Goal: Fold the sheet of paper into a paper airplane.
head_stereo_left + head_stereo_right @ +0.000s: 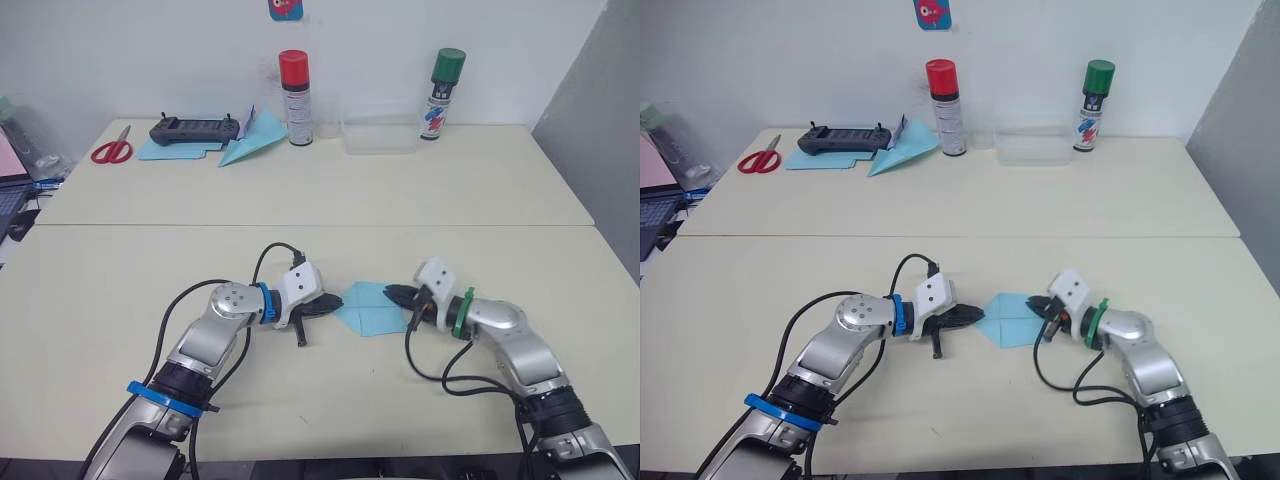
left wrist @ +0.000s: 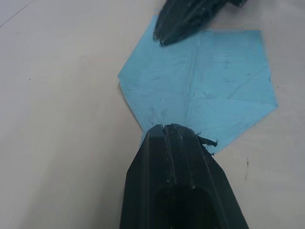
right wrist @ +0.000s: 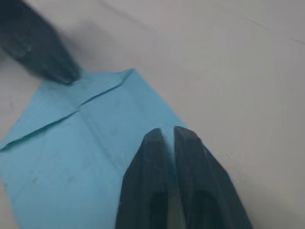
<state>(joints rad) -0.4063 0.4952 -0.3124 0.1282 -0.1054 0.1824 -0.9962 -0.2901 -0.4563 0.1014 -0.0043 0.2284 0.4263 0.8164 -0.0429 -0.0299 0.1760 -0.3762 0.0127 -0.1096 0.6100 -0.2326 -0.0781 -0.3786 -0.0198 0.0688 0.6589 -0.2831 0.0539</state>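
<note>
Paper (image 1: 372, 308): light blue, partly folded to a point, flat on the near table, long axis running between the two claws.
Left gripper (image 1: 335, 303): fingers closed together, tip on the paper's pointed end.
Right gripper (image 1: 392, 293): fingers nearly together, tip resting on the opposite edge.
Both equally near.
Clear tray (image 1: 380, 136), far table: contents cannot be told.

The pointed left corner of the sheet of paper (image 1: 373, 307) is covered by the left gripper (image 1: 338, 303), and its right edge by the fingers (image 3: 164, 157) of the right gripper (image 1: 392, 294) (contact cannot be judged). The sheet's lower corner is cut off in the right wrist view. A laptop (image 1: 8, 205) is cropped at the left border.
</note>
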